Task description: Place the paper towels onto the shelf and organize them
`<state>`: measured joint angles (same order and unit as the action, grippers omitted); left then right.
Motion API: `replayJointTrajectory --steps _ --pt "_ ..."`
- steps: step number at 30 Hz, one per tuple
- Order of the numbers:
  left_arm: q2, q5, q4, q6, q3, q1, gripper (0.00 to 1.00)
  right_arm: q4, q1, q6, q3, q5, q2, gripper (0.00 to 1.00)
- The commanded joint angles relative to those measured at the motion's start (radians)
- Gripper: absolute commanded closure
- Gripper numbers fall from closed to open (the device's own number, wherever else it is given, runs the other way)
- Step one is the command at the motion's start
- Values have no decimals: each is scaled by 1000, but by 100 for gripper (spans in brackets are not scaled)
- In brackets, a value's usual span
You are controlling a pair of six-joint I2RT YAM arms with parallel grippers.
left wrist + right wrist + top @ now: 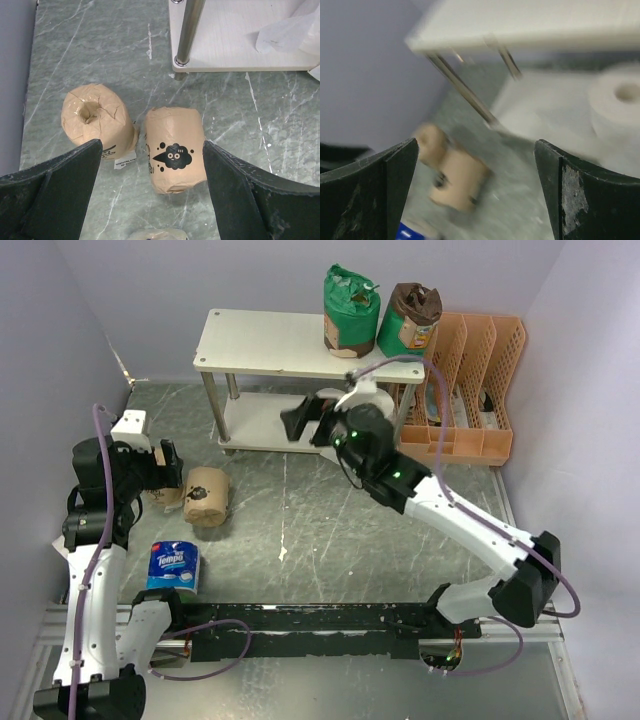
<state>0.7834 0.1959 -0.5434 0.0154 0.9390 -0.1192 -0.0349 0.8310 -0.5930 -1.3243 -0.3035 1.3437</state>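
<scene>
- Closest to the near edge, toward the left corner: the blue Tempo roll point(175, 568), lying on its side, well apart from both grippers
- A little farther in, along the left edge: the upright tan roll point(95, 120) and, just beside it toward the middle of the table, the lying tan roll point(175, 150), nearly touching each other
- Hanging over this pair: the left gripper point(152, 147), jaws spread wide and holding nothing
- Long axis of the lying tan roll: pointing away from the wrist toward a shelf post point(187, 30), so crosswise to the closing line; probably a squeeze on the curved sides
- One finger outside the lying roll on the middle side, the other over the upright neighbour and not over the narrow gap; likely needs a small shift toward the middle before going down
- Nearer arm for both tan rolls, by judgement: the left one
- Past the middle, at the front of the lower board: the right gripper point(303, 420), jaws wide, empty; wrist view there blurred
- On that lower board: a white roll point(620, 100), upright; a second white one cannot be told
- Toward the far edge: the shelf point(260, 340), with the first green roll point(350, 308) and the second green roll point(410, 320) at the right end of the top board, beside the orange file rack point(470, 380)
</scene>
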Motion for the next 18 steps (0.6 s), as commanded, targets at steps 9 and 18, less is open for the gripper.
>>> replayJointTrajectory --steps 9,18 --pt "20 157 -38 40 38 -44 6 -105 197 532 254 -21 159 0" --pt "39 190 -69 65 64 -45 7 -193 283 711 171 11 356 0"
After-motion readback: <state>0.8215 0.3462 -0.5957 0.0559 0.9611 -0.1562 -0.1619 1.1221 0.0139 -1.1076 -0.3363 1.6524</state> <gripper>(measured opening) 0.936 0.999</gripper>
